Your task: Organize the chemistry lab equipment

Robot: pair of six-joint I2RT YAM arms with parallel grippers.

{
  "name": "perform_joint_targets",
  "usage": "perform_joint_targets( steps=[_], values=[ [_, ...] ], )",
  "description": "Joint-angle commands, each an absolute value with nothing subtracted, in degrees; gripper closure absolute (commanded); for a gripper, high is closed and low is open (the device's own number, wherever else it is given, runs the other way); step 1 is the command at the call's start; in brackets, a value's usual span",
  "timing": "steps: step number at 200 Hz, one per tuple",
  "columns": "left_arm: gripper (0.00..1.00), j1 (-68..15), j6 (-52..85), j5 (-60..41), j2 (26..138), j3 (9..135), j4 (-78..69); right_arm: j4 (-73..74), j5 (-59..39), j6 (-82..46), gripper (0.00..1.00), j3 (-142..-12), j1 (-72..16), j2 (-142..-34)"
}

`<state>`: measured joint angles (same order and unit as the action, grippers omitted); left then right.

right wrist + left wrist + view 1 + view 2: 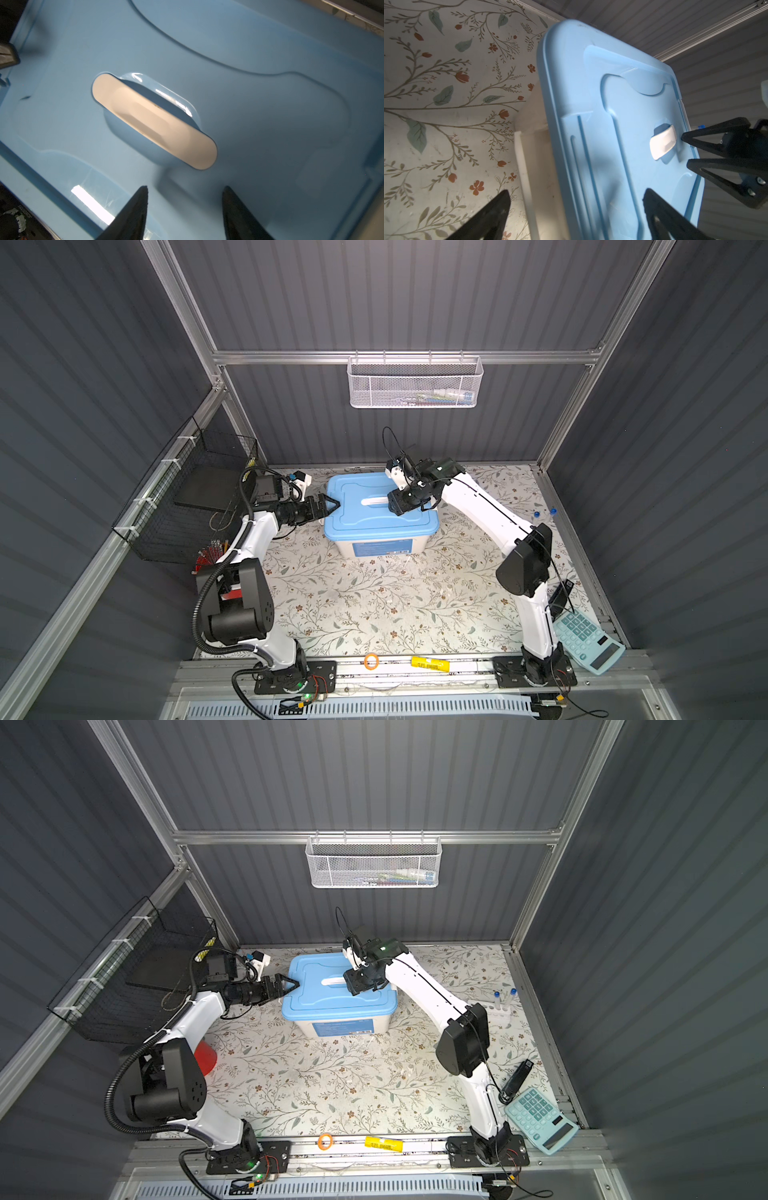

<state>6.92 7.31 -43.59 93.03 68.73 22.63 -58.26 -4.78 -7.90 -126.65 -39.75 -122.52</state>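
In both top views, your left gripper [332, 504] reaches level, jaws wide apart, at the blue lid's [374, 526] left edge. Blue-capped tubes [497, 997] stand upright in a white rack [490, 1009] at the table's right edge. In the right wrist view, your right gripper [186, 188] angles down over the lid, jaws apart and empty.

A white holed rack [496, 1011] is recorded at the far right of the floral-covered table [332, 1094], close to its right-hand edge. Two clear blue-capped tubes [497, 997] are seen standing upright in it, side by side. In a top view the rack is screened by the right arm [490, 514], and only the blue caps [537, 514] are shown. Tube contents cannot be determined.
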Motion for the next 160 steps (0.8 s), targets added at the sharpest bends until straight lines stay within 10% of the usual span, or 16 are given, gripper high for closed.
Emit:
perform_joint_targets(
  steps=[1,78,160],
  values=[
    [0.00,7.1,7.8,-47.0,94.5,67.9,22.5,-58.5,-4.7,-8.6,0.41,-125.6,-39.9,-121.6],
    [0.07,7.1,8.4,-48.9,94.1,68.4,22.1,-58.5,-4.7,-8.7,0.42,-125.4,-39.9,-121.6],
    [0.41,7.1,7.4,-46.3,93.9,70.9,25.4,-58.3,-4.6,-8.6,0.42,-125.3,-39.9,-121.5]
  ],
)
